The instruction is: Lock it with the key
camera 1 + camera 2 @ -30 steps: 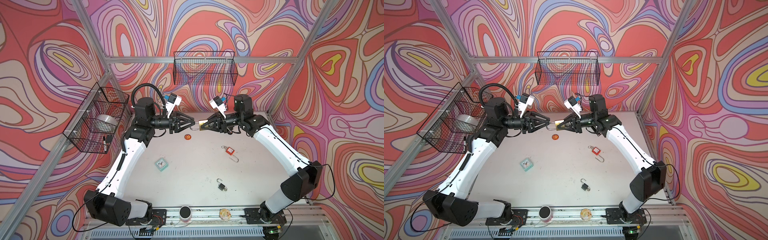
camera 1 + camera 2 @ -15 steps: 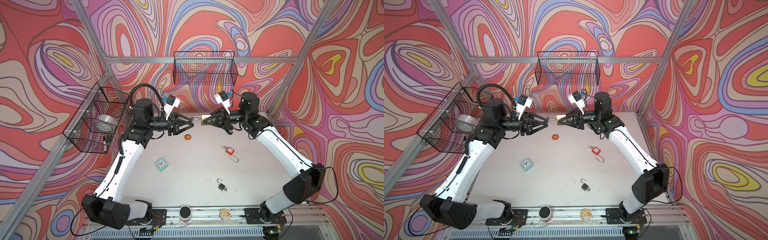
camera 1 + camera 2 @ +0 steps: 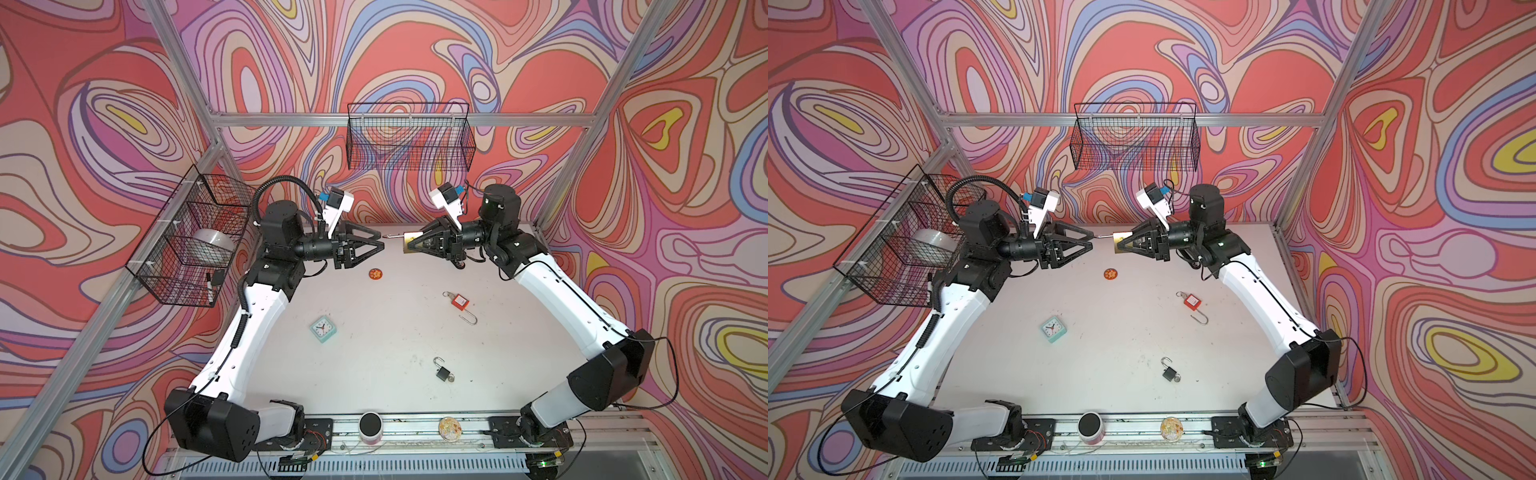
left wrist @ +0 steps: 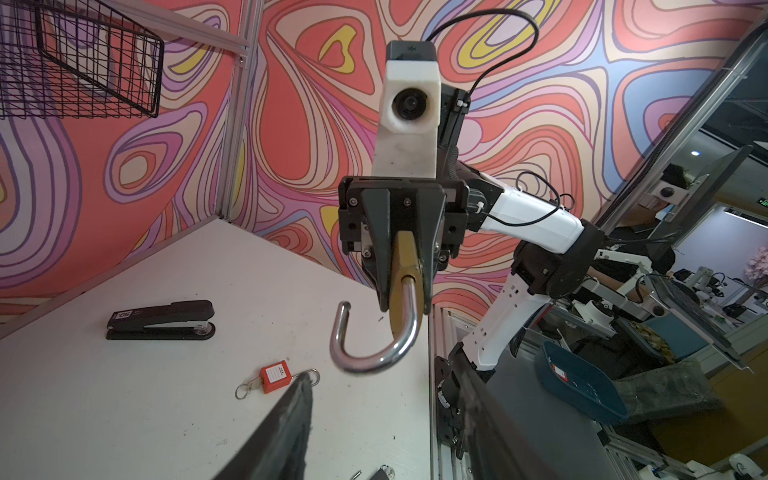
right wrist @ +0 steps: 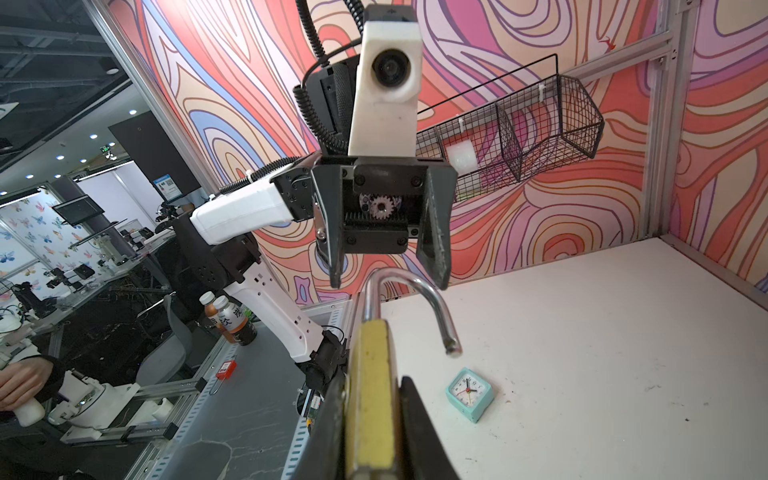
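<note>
1. The right pincer is clenched on the body of a brass padlock, held in the air above the back of the counter, near the centre in both top views.
2. The padlock's steel shackle stands open. Its free end is clear of the body, and its curve points at the other arm.
3. The left pincer faces it from the left at the same height, with its jaws spread and nothing between them. The shackle reaches to just beside its tips; whether they touch cannot be told.
4. Below the gap between the two pincers, an orange disc lies on the counter.
5. A red padlock with its shackle open lies right of centre, and a small black padlock, also open, lies nearer the lower edge.
6. A teal clock sits left of centre.
7. The left wrist view shows a black stapler on the counter.
8. Wire baskets hang on the back wall and on the left wall.
</note>
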You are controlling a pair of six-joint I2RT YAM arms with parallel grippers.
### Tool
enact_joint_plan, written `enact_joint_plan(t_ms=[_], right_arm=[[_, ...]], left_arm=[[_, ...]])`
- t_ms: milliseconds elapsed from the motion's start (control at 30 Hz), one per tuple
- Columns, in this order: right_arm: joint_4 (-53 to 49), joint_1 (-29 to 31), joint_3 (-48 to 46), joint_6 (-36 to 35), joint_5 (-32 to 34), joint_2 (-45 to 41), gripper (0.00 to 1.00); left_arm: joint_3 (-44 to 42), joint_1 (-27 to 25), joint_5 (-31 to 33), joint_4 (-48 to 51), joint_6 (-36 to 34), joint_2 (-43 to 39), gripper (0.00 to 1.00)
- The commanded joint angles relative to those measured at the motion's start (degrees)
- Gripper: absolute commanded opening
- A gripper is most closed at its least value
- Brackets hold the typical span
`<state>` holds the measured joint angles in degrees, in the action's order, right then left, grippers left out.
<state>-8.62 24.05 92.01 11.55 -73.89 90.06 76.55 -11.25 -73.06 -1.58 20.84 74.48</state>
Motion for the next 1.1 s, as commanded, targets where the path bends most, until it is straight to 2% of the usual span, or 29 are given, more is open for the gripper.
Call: enact_joint_plan(t_ms=[0,100,300,500,733,933,1067], right_arm=[[1.0,-0.1,1.2,0.9,-2.0,-1.1,0.00],[0.9,0.0,1.1,0.8,-1.6,-1.2,0.00],[0.6,0.0,1.6,0.9,-2.0,-0.9,0.00],[3.8,0.0,1.2,3.9,-2.8,-0.3,0.00],[4.2,0.0,1.3,4.6,-3.4,0.5,0.00],[4.8,0.0,1.5,4.8,-3.1,1.3,0.00],[5.8,0.0,1.7,5.1,-3.1,1.6,0.00]], left_arm=[[-2.7,0.3,0.1,-13.1,5.8,-1.1,0.59],[-3.8,0.3,0.0,-19.4,10.0,-0.3,0.58],[-3.3,0.3,1.4,-16.1,5.4,-1.3,0.58],[-5.2,0.3,0.0,-18.9,8.6,-0.3,0.49],[-5.8,-0.6,0.2,-22.0,10.5,0.4,0.50],[-6.1,-1.5,0.2,-23.1,11.5,0.9,0.39],[-6.1,-1.7,0.0,-22.1,11.6,0.8,0.26]])
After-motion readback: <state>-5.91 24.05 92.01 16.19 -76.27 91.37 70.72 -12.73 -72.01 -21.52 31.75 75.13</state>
